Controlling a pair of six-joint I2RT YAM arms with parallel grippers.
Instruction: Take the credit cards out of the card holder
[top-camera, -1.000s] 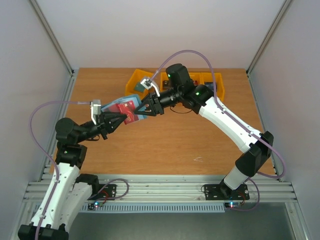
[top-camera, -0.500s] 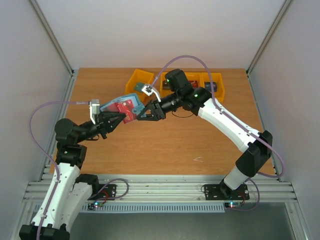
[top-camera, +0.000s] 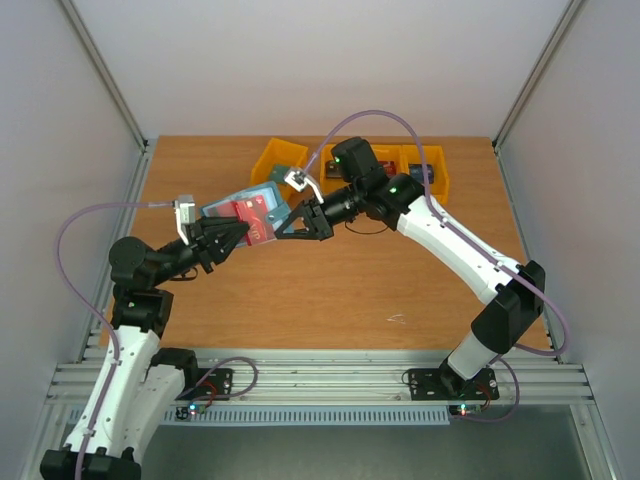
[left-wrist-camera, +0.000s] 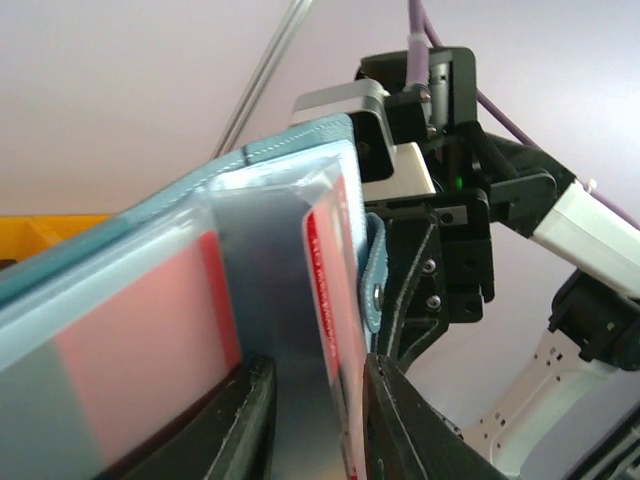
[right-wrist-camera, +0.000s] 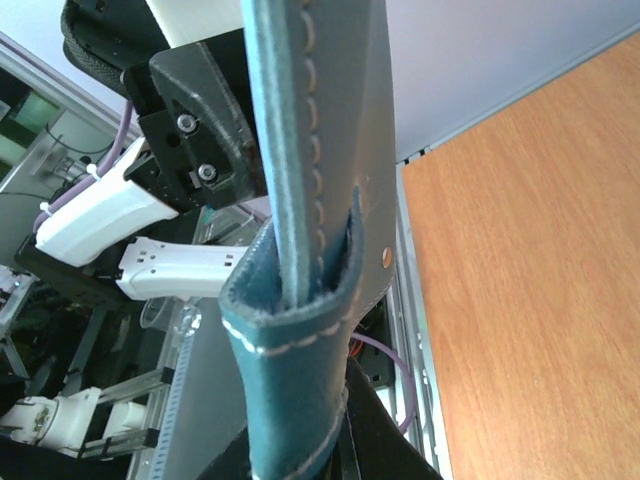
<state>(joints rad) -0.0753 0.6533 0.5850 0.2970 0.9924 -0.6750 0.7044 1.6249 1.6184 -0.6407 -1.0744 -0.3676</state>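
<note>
The slate-blue card holder (top-camera: 248, 204) hangs open above the table between both grippers. Red credit cards (top-camera: 252, 216) show in its clear pockets. My left gripper (top-camera: 238, 236) reaches in from the left, open. In the left wrist view its jaws (left-wrist-camera: 315, 400) stand apart around a pocket leaf holding a red card (left-wrist-camera: 328, 290). That leaf lies against the right finger (left-wrist-camera: 400, 425), with a gap to the other finger. My right gripper (top-camera: 284, 228) is shut on the holder's right edge. The right wrist view shows the holder's teal closure tab (right-wrist-camera: 300, 350) pinched between its fingers (right-wrist-camera: 300, 462).
Yellow bins (top-camera: 277, 155) stand at the back of the table, with another one (top-camera: 436, 172) behind the right arm; their contents are mostly hidden. Bare wooden table (top-camera: 330, 290) lies below the holder. The right arm's forearm (top-camera: 440, 230) crosses the right half.
The left jaws, shut on the holder before, have opened. The right gripper, partly open earlier, has closed on the holder's edge. The holder shifted slightly left.
</note>
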